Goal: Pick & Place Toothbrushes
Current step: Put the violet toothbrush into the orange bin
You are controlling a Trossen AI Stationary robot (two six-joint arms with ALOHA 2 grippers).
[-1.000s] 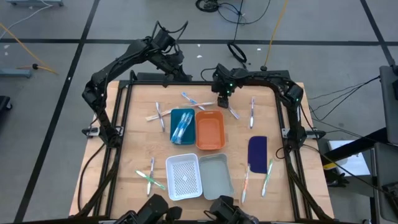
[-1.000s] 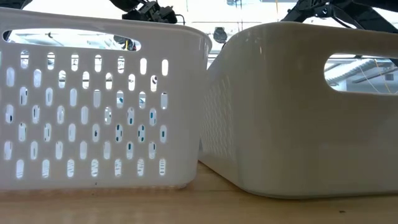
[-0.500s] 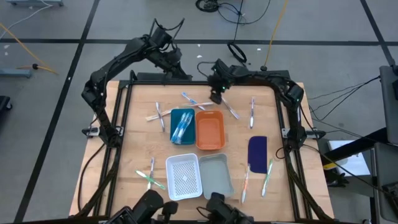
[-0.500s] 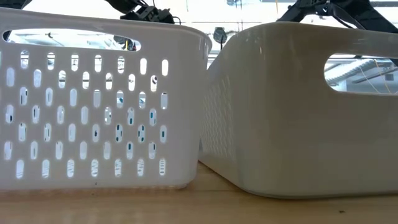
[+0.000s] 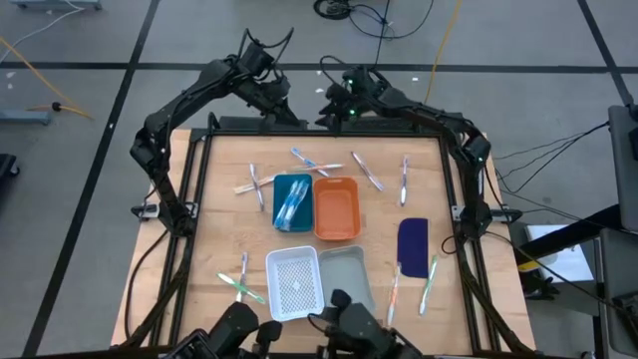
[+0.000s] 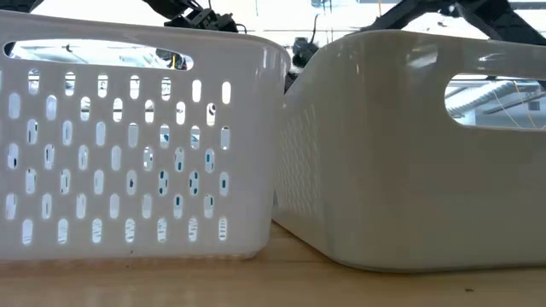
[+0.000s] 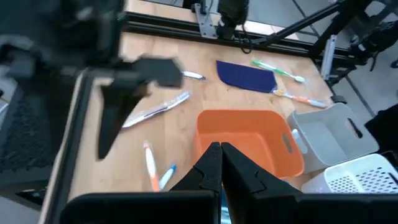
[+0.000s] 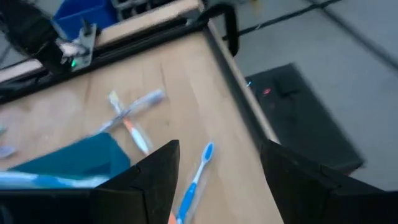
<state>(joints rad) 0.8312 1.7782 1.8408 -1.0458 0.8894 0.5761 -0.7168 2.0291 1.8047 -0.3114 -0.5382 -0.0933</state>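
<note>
High view: both arms are raised over the far edge of the table (image 5: 214, 214). Left gripper (image 5: 284, 110), fingers clenched with nothing between them, hangs above the far left rim. Right gripper (image 5: 329, 108), fingers spread wide and empty, hangs just beside it, toward the far middle. Four bins stand at the table's centre: a blue bin (image 5: 292, 202) holding a few toothbrushes, an orange bin (image 5: 337, 207) beside it, a white perforated basket (image 5: 295, 283) and a grey bin (image 5: 347, 282) nearer the front. Loose toothbrushes lie around them: a crossed pair (image 5: 254, 184) left of the blue bin, two (image 5: 311, 161) beyond it, one (image 5: 366, 171) beyond the orange bin, one (image 5: 405, 179) near the right edge, two (image 5: 240, 279) left of the basket, two (image 5: 412, 285) at the front right. A dark blue pad (image 5: 413, 241) lies flat between the orange bin and the right edge

Left wrist view: pressed-together fingertips (image 7: 216, 163) above the orange bin

Right wrist view: parted fingers (image 8: 149, 171), a blue toothbrush in view between them
</note>
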